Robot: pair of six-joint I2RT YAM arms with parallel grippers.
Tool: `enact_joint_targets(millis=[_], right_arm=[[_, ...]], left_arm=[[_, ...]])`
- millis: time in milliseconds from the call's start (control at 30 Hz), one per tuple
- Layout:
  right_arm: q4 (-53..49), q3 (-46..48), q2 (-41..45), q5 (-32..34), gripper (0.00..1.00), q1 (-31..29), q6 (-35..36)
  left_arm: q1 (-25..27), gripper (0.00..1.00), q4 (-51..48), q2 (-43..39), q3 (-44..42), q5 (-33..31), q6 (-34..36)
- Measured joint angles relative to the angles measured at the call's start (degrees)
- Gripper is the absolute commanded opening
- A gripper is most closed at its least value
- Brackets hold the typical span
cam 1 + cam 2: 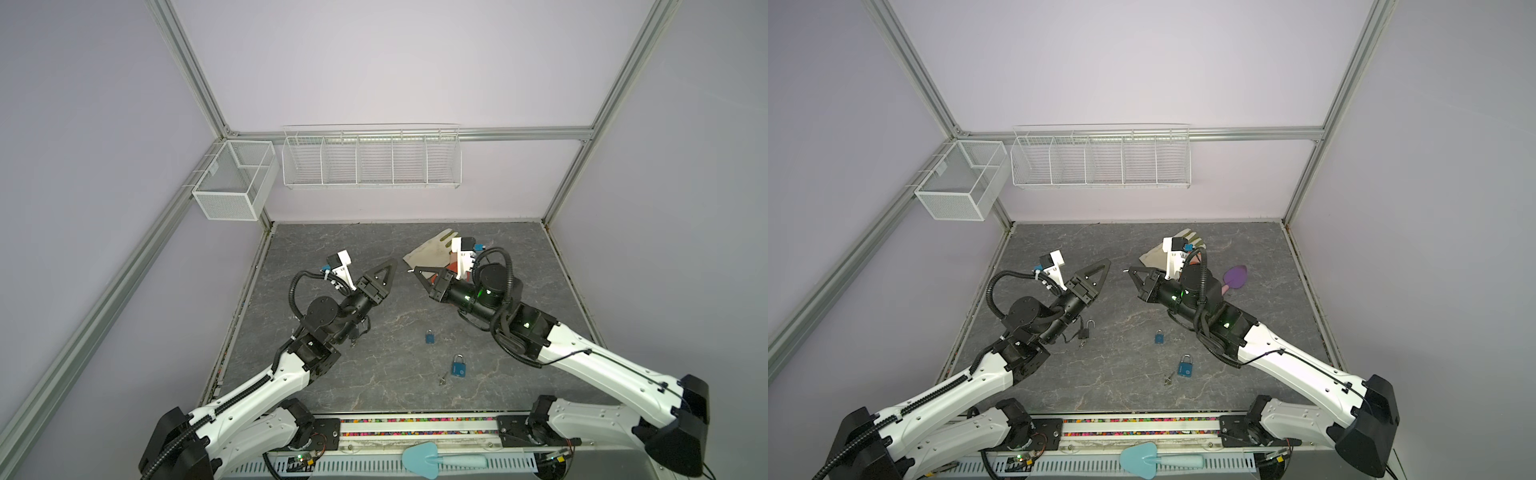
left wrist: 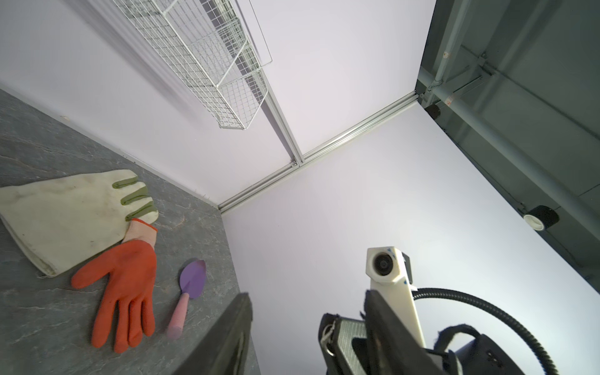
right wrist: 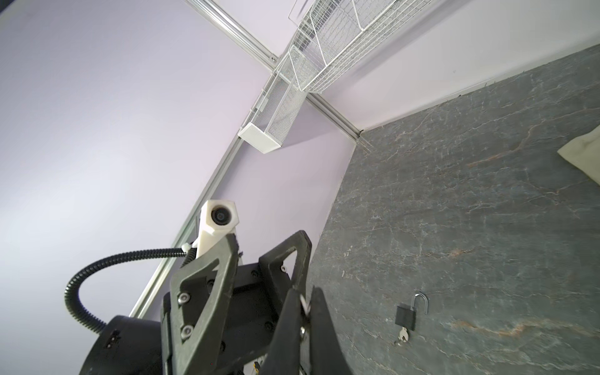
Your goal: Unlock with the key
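Two grippers aloft: right gripper (image 1: 415,271) pinches small key (image 3: 304,302); left gripper (image 1: 392,262) spread, empty. Left should clamp key held up by right gripper, taking it over in the air.

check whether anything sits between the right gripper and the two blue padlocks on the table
Nothing visible does. The right gripper, shut on a small metal piece, hangs above the table; only its bare surface lies between it and the nearer blue padlock and the farther blue padlock. The white glove lies behind it.

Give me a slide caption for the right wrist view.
Right tool pinching a key; black padlock lies shackle-open on the table.
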State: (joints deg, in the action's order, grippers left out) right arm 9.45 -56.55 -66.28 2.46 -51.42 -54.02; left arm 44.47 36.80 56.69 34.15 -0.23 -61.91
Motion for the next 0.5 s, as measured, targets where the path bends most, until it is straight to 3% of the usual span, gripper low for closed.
enact_joint_targets(millis=[500], right_arm=[[5.4, -0.5, -4.0, 2.2, 0.07, -1.7, -3.6]], left_arm=[[1.8, 0.41, 5.3, 2.6, 0.0, -0.4, -3.8]])
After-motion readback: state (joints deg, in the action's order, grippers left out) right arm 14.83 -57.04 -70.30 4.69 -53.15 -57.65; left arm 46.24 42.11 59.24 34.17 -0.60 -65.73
